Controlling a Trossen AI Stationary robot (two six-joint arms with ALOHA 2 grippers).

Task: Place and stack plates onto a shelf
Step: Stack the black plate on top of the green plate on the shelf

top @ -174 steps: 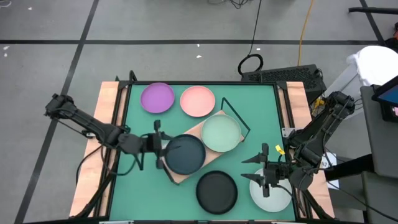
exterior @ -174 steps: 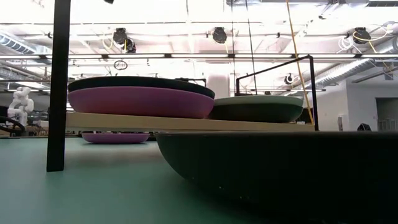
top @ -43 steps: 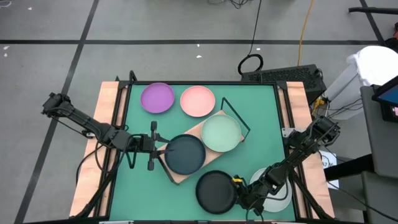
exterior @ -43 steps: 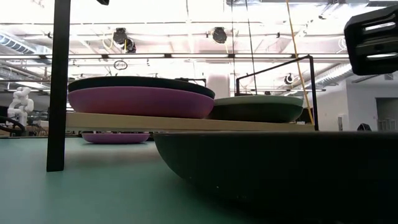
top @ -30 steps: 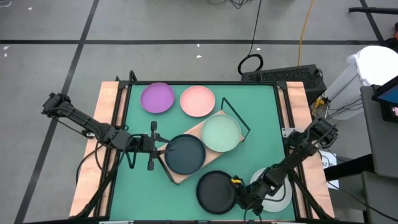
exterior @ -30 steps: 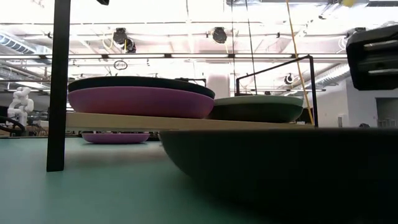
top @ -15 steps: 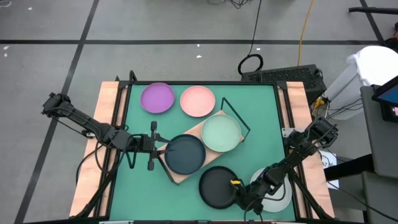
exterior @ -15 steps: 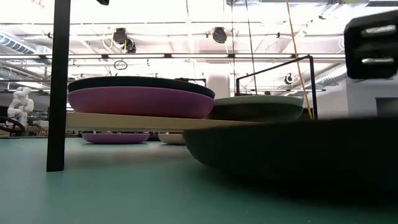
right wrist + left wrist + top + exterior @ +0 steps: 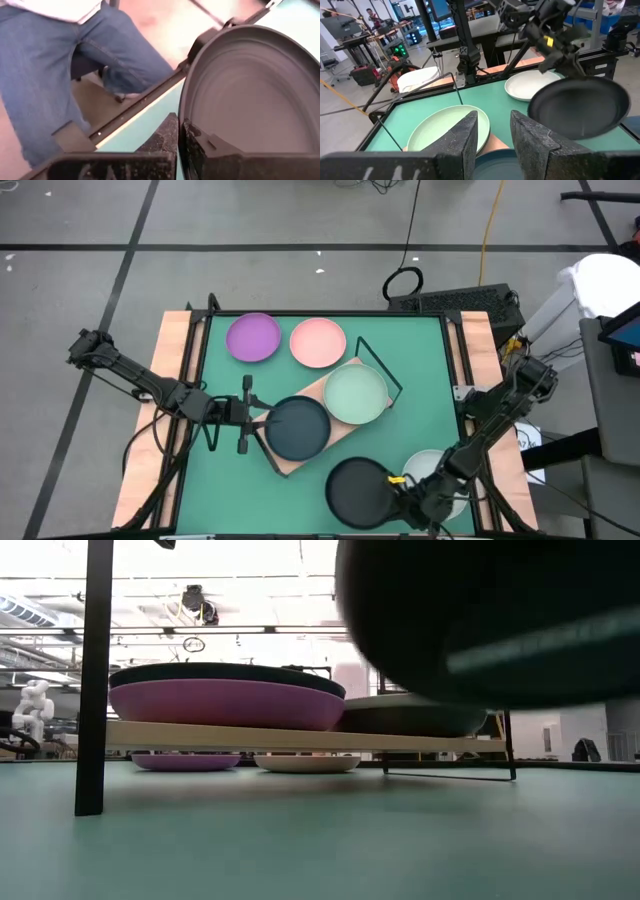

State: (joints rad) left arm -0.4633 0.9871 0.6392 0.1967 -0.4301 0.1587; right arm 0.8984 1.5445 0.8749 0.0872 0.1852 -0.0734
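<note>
**Black plate leaves the worktop in the right arm's grip**

The right gripper [image 9: 400,493], its fingers pinched tight on the rim, now holds the black plate [image 9: 359,490] clear of the green worktop [image 9: 410,380] at the near right corner — a second ago the plate still lay flat there, and the low view, then filled by its dark bowl resting on the surface, now shows it hanging overhead with open worktop beneath. The left wrist view catches it tilted in mid-air above the surface.

Just beside the lifted plate, a white plate [image 9: 437,477] waits on the worktop. The wooden shelf [image 9: 312,392] lies diagonally at centre, carrying a dark teal plate [image 9: 297,427] at its near end and a mint plate [image 9: 355,394] at its far end. A purple plate [image 9: 253,337] and a pink plate [image 9: 318,342] sit side by side along the far edge, not yet shelved.

The left gripper [image 9: 243,412] hovers beside the teal plate, fingers partly apart and holding nothing.

With the pick-up made, the carry to the shelf looks to be the step in hand — and the tilt suggests the edge grip needs care.
</note>
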